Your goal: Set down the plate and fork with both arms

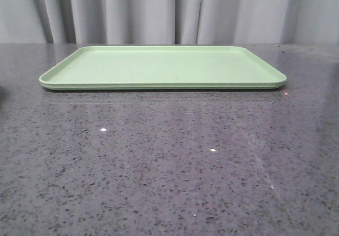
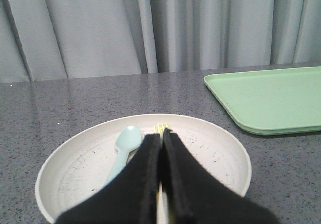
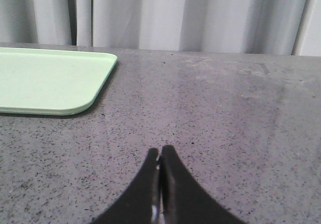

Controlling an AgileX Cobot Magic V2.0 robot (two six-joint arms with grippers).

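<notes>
In the left wrist view the cream speckled plate (image 2: 220, 153) sits on the grey table. The yellow fork (image 2: 161, 127) lies in it, with only its tines showing past my fingertips and a thin strip in the gap between the fingers. My left gripper (image 2: 161, 133) is shut just over the fork; I cannot tell whether it touches it. My right gripper (image 3: 160, 156) is shut and empty over bare table. The front view shows no plate, fork or gripper.
A pale blue spoon (image 2: 126, 141) lies in the plate beside the fork. A flat light-green tray (image 1: 159, 66) lies at the far middle of the table; it also shows in the left wrist view (image 2: 271, 98) and the right wrist view (image 3: 45, 81). Grey curtains hang behind.
</notes>
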